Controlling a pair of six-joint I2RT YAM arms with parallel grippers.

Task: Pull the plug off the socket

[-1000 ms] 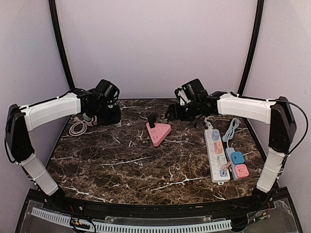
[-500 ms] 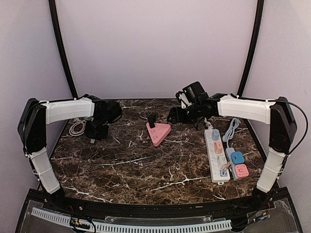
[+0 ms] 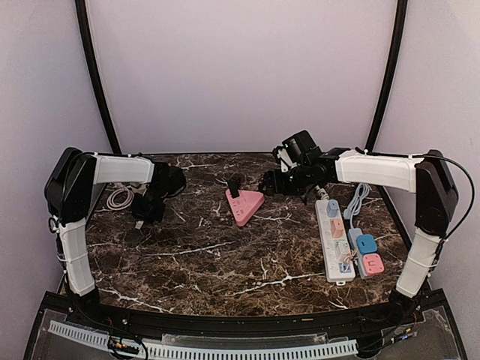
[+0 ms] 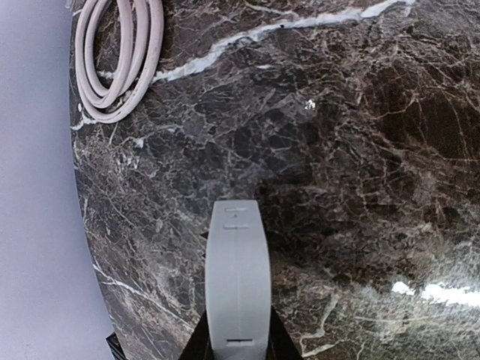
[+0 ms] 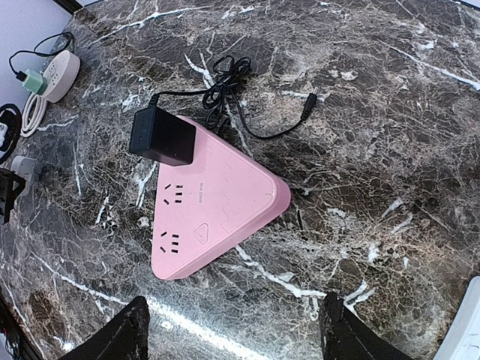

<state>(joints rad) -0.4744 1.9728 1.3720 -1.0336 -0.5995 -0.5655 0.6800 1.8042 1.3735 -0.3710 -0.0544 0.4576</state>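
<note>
A pink triangular socket (image 3: 244, 204) (image 5: 217, 202) lies mid-table with a black plug (image 3: 235, 185) (image 5: 161, 139) seated at its far corner. The plug's black cable (image 5: 232, 97) is bunched behind it. My right gripper (image 3: 274, 182) (image 5: 232, 341) hovers just right of and above the socket. Its jaws are open and empty, one on each side of the socket's near corner. My left gripper (image 3: 144, 211) (image 4: 238, 349) points down over the table's left side, shut on a light grey oblong piece (image 4: 238, 277).
A coiled white cable (image 3: 118, 198) (image 4: 112, 60) lies at the far left near the table edge. A round white socket (image 5: 58, 69) with a green plug (image 5: 30, 79) sits there too. A white power strip (image 3: 335, 240) and a blue-pink strip (image 3: 365, 253) lie on the right.
The left arm has folded back, carrying its gripper left, nearer and lower over the table. The right gripper has barely shifted.
</note>
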